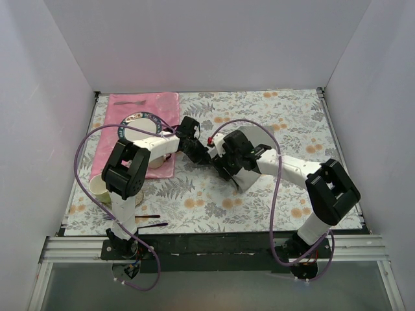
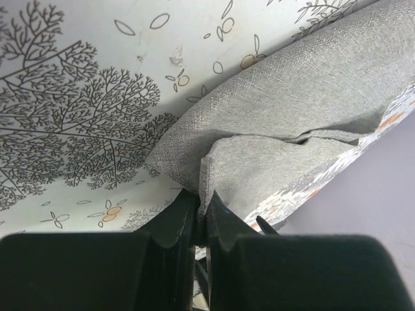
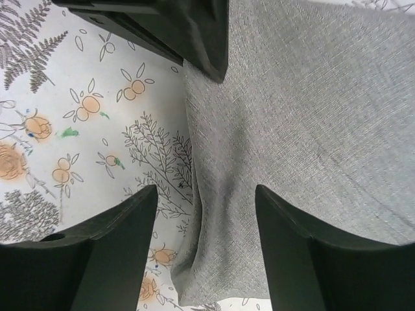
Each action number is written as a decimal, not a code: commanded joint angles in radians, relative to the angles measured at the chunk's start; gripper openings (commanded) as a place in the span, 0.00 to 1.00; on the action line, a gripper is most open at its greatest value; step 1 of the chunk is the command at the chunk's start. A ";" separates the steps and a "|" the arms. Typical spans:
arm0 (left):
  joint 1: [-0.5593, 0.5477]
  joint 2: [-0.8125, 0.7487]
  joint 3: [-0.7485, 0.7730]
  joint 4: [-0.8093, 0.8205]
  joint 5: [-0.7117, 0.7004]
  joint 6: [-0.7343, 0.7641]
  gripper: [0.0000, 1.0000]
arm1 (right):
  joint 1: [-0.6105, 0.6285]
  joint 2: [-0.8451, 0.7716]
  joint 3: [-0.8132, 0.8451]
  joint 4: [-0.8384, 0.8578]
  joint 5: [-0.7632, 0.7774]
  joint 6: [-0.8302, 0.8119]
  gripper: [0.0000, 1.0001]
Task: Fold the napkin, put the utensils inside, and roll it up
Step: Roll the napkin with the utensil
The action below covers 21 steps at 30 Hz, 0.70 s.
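Arms meet just right of the pink placemat, left gripper facing right gripper. From the left wrist, jaws are pressed tight on a folded edge of the napkin, which lies beside that placemat. From the right wrist, fingers stand spread astride a ridge; closing low and square should keep the fold even.

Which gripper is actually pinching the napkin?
The left gripper: its jaws are closed on the napkin edge, while the right gripper hangs open over it.
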 commanded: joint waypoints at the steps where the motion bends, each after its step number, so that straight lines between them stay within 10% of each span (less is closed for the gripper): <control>1: 0.007 -0.007 0.034 -0.045 0.054 -0.030 0.00 | 0.093 0.003 0.019 0.065 0.237 -0.058 0.71; 21: 0.010 0.006 0.007 -0.023 0.093 -0.067 0.00 | 0.240 0.034 -0.170 0.235 0.573 -0.049 0.55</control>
